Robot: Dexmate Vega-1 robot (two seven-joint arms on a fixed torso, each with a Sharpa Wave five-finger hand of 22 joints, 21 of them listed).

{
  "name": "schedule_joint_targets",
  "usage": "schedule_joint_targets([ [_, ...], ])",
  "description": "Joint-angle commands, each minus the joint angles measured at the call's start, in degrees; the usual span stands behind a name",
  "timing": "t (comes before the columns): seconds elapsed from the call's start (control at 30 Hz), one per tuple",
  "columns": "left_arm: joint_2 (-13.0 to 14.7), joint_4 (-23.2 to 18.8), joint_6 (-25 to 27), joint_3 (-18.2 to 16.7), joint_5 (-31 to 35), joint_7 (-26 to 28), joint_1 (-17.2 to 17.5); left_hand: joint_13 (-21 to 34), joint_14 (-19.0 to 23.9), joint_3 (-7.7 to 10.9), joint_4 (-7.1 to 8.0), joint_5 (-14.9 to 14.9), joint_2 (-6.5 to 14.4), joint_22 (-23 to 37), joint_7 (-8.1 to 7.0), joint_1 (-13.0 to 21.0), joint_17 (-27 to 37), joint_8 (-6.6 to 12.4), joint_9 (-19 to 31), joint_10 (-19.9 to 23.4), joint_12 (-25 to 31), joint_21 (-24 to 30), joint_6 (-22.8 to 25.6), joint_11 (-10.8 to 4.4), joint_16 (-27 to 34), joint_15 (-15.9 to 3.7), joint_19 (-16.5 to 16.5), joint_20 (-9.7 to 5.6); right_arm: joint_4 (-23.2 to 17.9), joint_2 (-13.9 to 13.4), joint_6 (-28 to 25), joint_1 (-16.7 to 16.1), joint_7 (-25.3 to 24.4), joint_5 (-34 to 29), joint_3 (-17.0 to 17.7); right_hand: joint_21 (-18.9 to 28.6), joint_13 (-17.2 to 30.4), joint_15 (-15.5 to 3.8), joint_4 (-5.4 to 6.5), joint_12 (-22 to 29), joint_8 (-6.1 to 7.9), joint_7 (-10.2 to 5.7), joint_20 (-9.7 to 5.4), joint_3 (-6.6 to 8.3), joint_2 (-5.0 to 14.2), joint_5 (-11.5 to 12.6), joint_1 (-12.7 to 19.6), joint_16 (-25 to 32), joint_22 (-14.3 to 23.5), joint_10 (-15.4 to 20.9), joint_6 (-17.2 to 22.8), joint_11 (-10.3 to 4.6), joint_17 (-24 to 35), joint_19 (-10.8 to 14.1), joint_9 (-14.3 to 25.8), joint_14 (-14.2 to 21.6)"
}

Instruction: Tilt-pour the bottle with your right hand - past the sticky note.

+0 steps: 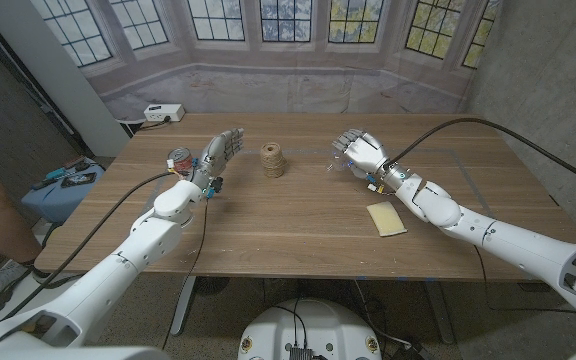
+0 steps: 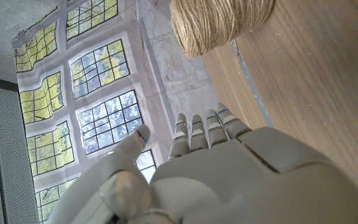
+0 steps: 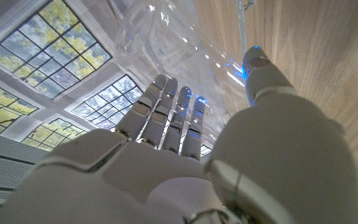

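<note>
The right hand [image 1: 361, 152] is at the clear bottle [image 1: 339, 160] — its fingers [image 3: 166, 115] are by the transparent body [image 3: 166, 37], over the wooden surface [image 1: 298, 225] near its far edge, though whether they grip it cannot be told. The yellow sticky note [image 1: 386, 219] lies nearer the robot, beside the right forearm. The left hand [image 1: 213, 158] holds nothing — fingers straight and apart — between a twine spool [image 1: 273, 160] and a small can [image 1: 180, 160].

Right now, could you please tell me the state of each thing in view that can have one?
bottle: clear, at the right hand's fingers; whether gripped or tilted cannot be told.
right hand: fingers at the bottle.
left hand: holds nothing, fingers straight.
twine spool: upright, untouched.
sticky note: flat on the table.
small can: upright beside the left hand.
</note>
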Motion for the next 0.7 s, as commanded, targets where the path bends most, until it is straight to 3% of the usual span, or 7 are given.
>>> schedule_joint_targets([
  [0.03, -0.1, 0.1, -0.2, 0.2, 0.1, -0.1, 0.0, 0.2, 0.3, 0.03, -0.18, -0.1, 0.0, 0.1, 0.03, 0.5, 0.2, -0.04, 0.2, 0.4, -0.1, 0.2, 0.4, 0.11, 0.1, 0.1, 0.5, 0.03, -1.4, 0.6, -0.1, -1.3, 0.6, 3.7, 1.6, -0.1, 0.3, -7.97, 2.71, 0.4, 0.38, 0.08, -0.81, 2.73, 0.62, 0.3, -0.3, -0.2, 0.1, 2.4, 0.3, -1.87, 0.3, 0.2, 0.1, 0.7],
  [0.7, -0.8, 1.3, -0.7, 0.6, 0.0, -1.0, -0.8, 0.2, 0.3, -0.02, -0.31, -0.1, 0.1, 0.1, -0.03, 0.7, 0.2, -0.04, 0.2, 0.4, -0.1, 0.1, 0.4, 0.18, 0.1, 0.13, 0.5, 0.03, -4.0, 0.7, 0.7, -3.2, 2.2, 8.7, 4.0, 0.0, 0.2, -7.77, 2.56, 0.4, 0.5, 0.31, -0.55, 3.25, 0.63, 0.4, -0.4, -0.4, 0.1, 2.5, 0.5, -1.37, 0.7, 0.5, 0.1, 1.1],
])
